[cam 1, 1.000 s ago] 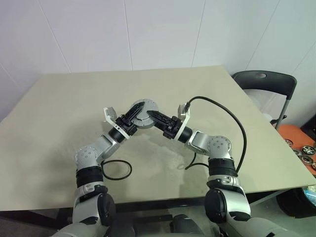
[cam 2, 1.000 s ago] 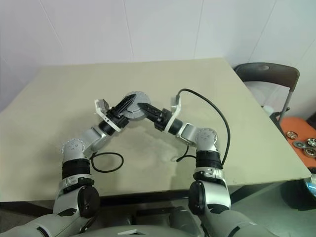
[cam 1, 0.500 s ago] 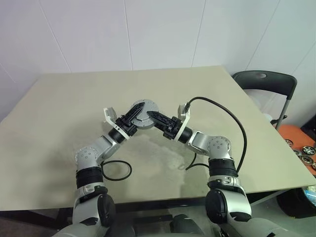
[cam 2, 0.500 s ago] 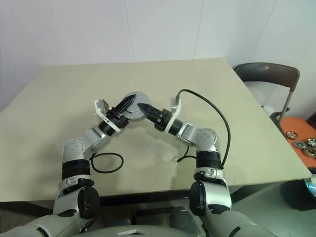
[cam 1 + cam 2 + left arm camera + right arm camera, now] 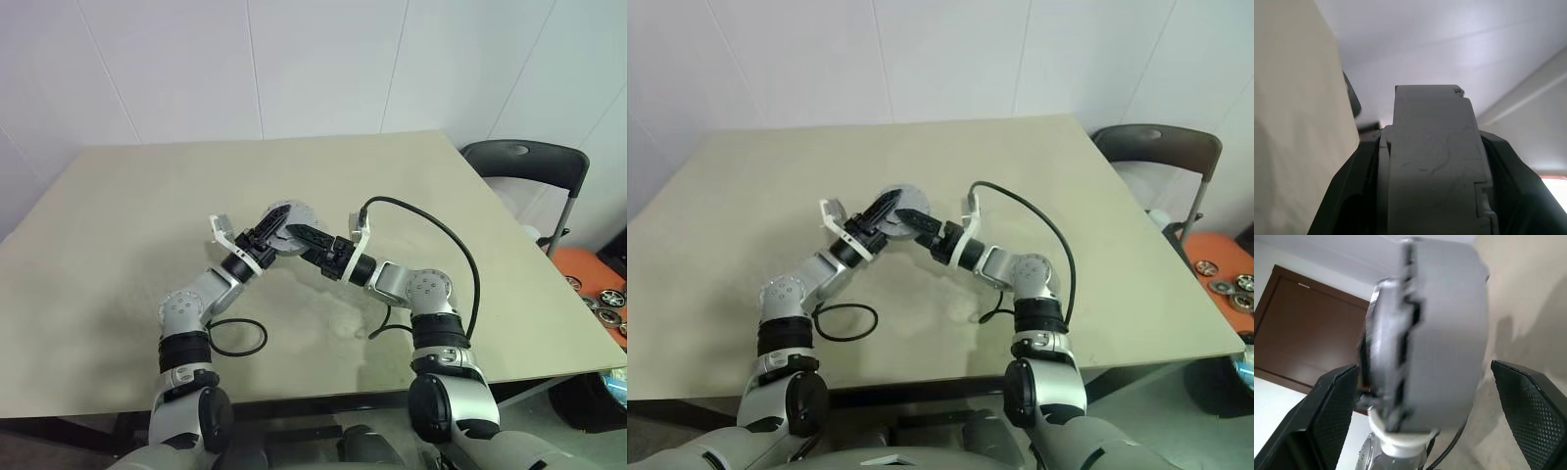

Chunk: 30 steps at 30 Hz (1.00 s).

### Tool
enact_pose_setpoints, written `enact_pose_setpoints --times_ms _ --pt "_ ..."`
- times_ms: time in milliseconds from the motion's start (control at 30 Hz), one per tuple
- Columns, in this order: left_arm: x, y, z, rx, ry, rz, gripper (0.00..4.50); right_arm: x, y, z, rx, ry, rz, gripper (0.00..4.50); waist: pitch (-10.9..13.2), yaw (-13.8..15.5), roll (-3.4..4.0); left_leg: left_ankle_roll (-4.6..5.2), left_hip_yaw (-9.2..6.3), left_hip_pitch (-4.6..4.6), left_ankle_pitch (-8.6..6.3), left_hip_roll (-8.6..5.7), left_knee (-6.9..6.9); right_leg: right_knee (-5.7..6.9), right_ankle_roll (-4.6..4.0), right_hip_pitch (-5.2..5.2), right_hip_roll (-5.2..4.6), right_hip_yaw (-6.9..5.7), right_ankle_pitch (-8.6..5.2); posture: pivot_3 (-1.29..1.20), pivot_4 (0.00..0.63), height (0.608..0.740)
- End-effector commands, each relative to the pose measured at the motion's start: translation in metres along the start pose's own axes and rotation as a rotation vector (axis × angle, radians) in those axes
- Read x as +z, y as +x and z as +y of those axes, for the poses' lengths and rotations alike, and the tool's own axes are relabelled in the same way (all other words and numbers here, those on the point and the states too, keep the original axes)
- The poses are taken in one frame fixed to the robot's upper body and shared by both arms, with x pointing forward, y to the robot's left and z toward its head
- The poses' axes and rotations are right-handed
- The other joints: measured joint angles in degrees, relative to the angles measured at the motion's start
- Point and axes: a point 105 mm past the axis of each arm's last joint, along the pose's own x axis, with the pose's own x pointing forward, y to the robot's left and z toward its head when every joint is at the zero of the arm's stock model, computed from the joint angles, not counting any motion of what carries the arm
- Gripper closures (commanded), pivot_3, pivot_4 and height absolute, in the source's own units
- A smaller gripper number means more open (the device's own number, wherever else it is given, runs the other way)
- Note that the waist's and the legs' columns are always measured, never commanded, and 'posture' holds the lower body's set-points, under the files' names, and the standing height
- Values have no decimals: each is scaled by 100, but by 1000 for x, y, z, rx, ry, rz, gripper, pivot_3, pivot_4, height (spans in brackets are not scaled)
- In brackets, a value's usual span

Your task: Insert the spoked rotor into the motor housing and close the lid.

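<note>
Grips the motor housing [image 5: 1449,333] in the left fingers [image 5: 1344,205]; right fingers [image 5: 1530,406] wide apart around it. Seems closed, lid [image 5: 292,213] on. Maybe only putting down left.

Beige table [image 5: 118,225], seemingly black cable [image 5: 235,338]

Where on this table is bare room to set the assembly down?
The table is bare along its far edge and down both sides. It is crowded at the centre, where both tools meet at the grey assembly, and near the front by the black cable loop.
</note>
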Motion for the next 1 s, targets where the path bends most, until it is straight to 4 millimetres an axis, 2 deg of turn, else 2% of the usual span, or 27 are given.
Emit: enact_pose_setpoints --times_ms 33,300,433,567,667,800,1000 --pt "23 7 -13 -23 65 -101 2238 4 3 9 36 -22 -12 0 0 2 0 0 0 0 0 0 0 0 0 0 0 0 0 0 0 740" --pt "80 -16 4 124 172 -399 2239 3 1 17 79 -44 -3 0 2 0 -4 0 0 -1 0 0 -1 -3 0 0 0 0 0 0 0 740" --pt "115 -41 20 252 229 -560 2239 2 0 20 94 -66 8 0 2 2 -4 0 0 -1 0 0 -2 -4 0 0 0 0 0 0 0 740" --pt "134 -61 39 404 278 -656 2239 4 -1 22 101 -76 7 0 3 18 -6 0 0 -1 0 0 -2 -4 0 0 0 0 0 0 0 740" --pt "139 -70 51 493 295 -687 2239 4 -3 26 121 -94 8 0 8 31 -16 0 -2 -3 0 0 -2 -5 1 1 0 -1 0 0 0 740" --pt "141 -73 57 545 307 -703 2239 4 -4 30 136 -106 11 0 11 28 -21 0 -2 -6 0 -1 -2 -7 1 0 -1 -1 0 0 0 740" --pt "130 -87 74 700 286 -707 2239 4 -5 27 124 -105 10 0 9 18 -23 0 -4 1 0 0 2 5 1 3 -1 -2 0 0 0 740"
